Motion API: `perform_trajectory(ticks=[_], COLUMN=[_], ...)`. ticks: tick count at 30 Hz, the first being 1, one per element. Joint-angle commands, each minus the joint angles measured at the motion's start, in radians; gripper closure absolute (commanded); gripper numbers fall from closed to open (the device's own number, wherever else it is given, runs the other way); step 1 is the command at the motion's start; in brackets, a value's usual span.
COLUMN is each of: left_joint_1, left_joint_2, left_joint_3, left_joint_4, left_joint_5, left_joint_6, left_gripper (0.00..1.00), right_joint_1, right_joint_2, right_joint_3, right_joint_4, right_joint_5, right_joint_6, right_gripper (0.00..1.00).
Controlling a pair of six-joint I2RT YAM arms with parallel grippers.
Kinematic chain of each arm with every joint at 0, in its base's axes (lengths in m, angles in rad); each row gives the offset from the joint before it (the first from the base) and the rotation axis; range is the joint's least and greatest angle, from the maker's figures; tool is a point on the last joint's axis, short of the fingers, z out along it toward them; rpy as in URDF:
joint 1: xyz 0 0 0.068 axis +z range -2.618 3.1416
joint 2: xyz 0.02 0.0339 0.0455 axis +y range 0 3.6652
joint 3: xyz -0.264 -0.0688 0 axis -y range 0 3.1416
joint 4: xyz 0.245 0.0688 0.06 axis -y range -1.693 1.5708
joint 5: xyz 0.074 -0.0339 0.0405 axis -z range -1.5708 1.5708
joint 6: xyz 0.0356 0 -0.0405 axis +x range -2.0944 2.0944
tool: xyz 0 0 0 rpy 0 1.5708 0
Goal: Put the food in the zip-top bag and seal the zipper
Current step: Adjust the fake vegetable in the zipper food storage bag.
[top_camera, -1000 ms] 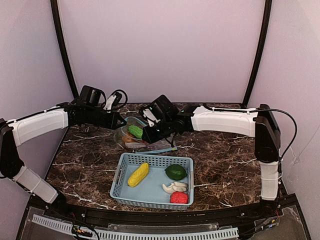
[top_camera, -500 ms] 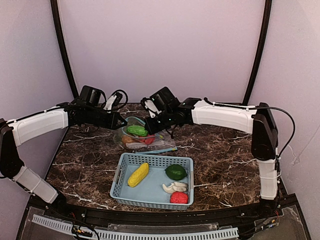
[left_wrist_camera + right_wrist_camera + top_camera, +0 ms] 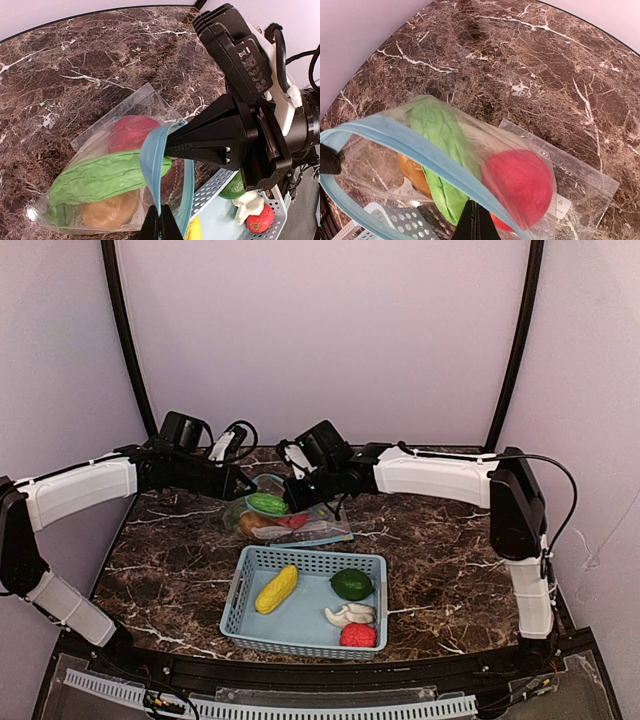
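Note:
The clear zip-top bag [image 3: 285, 520] with a blue zipper strip [image 3: 152, 160] lies behind the basket and holds a green pod [image 3: 100, 177], a red apple [image 3: 520, 182] and a brown potato [image 3: 107, 212]. My left gripper [image 3: 161, 222] is shut on the blue zipper strip. My right gripper [image 3: 476, 220] is shut on the strip's other side [image 3: 420, 145]. Both grippers meet over the bag's mouth in the top view, left [image 3: 238, 485], right [image 3: 292, 495]. The yellow corn [image 3: 277, 589], dark green fruit [image 3: 351, 584], white mushroom [image 3: 350, 615] and small red fruit [image 3: 358, 635] lie in the basket.
The light blue plastic basket [image 3: 240, 612] stands in front of the bag, near the table's front edge. The marble tabletop [image 3: 450, 550] spreads right of it. Black frame posts [image 3: 125, 340] stand at the back corners.
My right gripper has moved back along the bag's mouth, and the bag with its contents has shifted slightly left. The left arm has barely moved.

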Motion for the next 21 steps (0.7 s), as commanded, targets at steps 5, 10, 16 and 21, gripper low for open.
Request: perform_trajectory(ticks=[5,10,16,21], left_joint_1=[-0.003,-0.003,0.013,0.015], left_joint_2=[0.01,0.0,-0.024,0.0], left_joint_3=[-0.004,-0.009,-0.018,-0.013], left_joint_4=[0.013,0.019,0.03,0.033], left_joint_5=[0.048,0.027,0.006,0.058], left_joint_6=[-0.007,-0.013,-0.018,-0.025], left_gripper=[0.99,0.99,0.99,0.99], right_joint_1=[-0.004,-0.003,-0.003,0.008], right_joint_2=[0.038,0.044,0.019,0.037], right_joint_3=[0.034,0.015,-0.053,-0.035], right_joint_4=[0.123,0.122,0.132,0.156], right_joint_5=[0.05,0.073,0.051,0.027], right_joint_6=[0.019,0.003,-0.003,0.005], right_gripper=[1.0,1.0,1.0,1.0])
